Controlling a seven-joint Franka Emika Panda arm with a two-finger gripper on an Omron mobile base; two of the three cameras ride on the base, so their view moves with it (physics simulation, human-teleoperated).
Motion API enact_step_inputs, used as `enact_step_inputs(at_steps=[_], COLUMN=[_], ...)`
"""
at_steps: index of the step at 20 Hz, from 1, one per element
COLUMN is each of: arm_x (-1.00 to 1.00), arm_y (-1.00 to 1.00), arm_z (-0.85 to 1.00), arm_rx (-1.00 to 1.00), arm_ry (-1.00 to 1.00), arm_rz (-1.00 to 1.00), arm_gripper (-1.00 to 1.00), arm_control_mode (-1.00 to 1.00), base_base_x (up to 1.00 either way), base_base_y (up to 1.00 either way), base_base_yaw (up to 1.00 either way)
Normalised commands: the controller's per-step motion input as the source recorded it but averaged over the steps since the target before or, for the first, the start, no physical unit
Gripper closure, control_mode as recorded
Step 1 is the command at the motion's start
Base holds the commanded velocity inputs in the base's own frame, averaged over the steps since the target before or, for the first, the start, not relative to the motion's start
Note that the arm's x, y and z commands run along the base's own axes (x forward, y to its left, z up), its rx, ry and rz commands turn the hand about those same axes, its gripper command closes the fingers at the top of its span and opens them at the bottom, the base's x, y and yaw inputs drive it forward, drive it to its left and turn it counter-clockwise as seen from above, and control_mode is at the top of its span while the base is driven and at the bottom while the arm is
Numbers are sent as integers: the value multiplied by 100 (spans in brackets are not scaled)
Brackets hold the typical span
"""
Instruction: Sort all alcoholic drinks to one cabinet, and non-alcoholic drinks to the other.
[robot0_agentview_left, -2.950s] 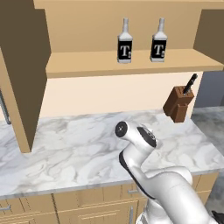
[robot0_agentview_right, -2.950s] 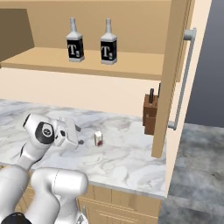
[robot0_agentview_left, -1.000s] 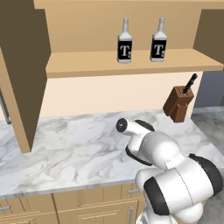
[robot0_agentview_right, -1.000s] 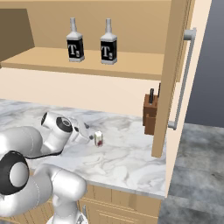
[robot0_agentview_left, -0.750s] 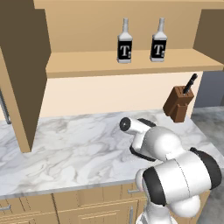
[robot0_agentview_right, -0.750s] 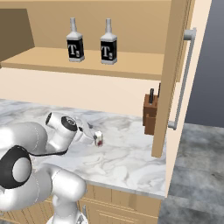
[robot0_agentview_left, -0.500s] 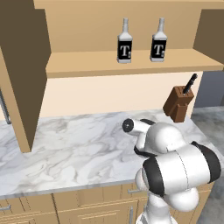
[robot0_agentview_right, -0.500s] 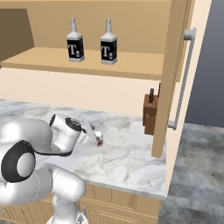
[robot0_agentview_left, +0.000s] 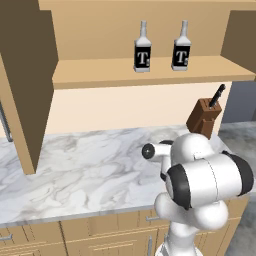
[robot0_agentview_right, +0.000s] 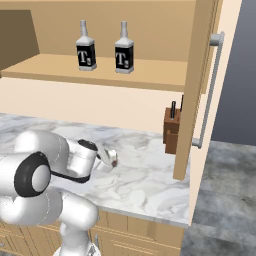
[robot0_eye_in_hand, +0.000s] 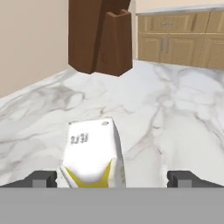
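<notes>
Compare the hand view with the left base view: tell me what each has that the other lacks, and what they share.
Hand view, not the left base view: a small white carton with yellow marks, lying on the marble counter between the finger tips of the open tool, with lower cabinets beyond. Left base view, not the hand view: two T-label bottles upright on the wide cabinet's shelf. Both: the brown knife block and the marble counter.

Arm folded low, end effector (robot0_eye_in_hand: 111, 177) wide open, holding nothing.
</notes>
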Motion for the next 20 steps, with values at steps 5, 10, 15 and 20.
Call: enact_step_inputs(at_steps=[5, 10, 15, 20], arm_x=[9, 6, 4, 2], arm_y=[2, 0, 0, 0], arm_z=[-12, -10, -13, -4], arm_rx=[0, 0, 0, 0], arm_ry=[0, 0, 0, 0], arm_rz=[2, 4, 5, 2], arm_gripper=[100, 100, 100, 100], arm_control_mode=[-100, -100, -100, -100], base_base_x=[0, 0, 0, 0], base_base_y=[0, 0, 0, 0], base_base_yaw=[0, 0, 0, 0])
